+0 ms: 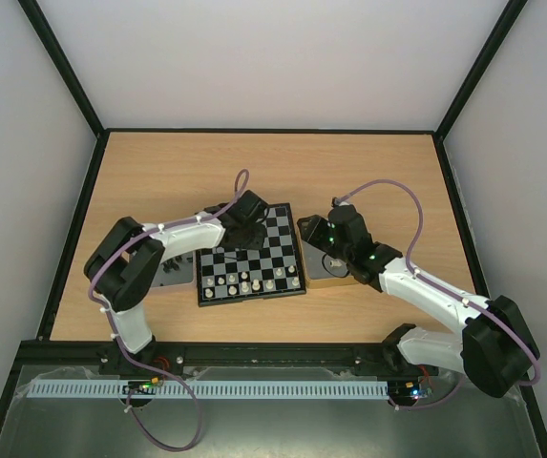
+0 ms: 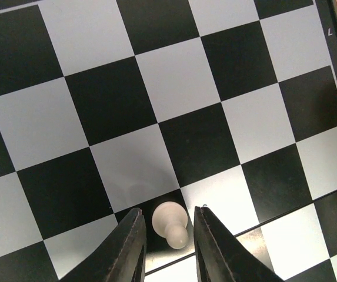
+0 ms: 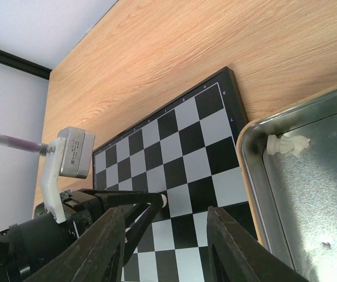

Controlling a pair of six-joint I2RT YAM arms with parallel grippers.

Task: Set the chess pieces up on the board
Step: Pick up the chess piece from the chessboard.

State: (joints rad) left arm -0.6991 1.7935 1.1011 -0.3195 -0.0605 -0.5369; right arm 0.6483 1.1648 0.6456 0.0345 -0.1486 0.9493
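Observation:
The board [image 1: 283,221] lies mid-table, with several white chess pieces [image 1: 244,282] standing in its two nearest rows. My left gripper [image 2: 169,209] is low over the board [image 2: 174,76], its jaws on either side of a white pawn [image 2: 169,220] on a black square, with a thin gap on each side. My right gripper [image 3: 167,210] hovers open and empty above the board's right edge [image 3: 197,135]. From there I see the left gripper's fingertips [image 3: 156,202] down at the pawn. A white knight [image 3: 287,144] lies in the metal tin [image 3: 309,194].
One metal tin [image 1: 335,277] sits against the board's right side under my right arm. A second tin [image 1: 173,271] with dark pieces sits to the board's left, partly behind my left arm. Bare wooden table [image 1: 273,162] stretches behind the board.

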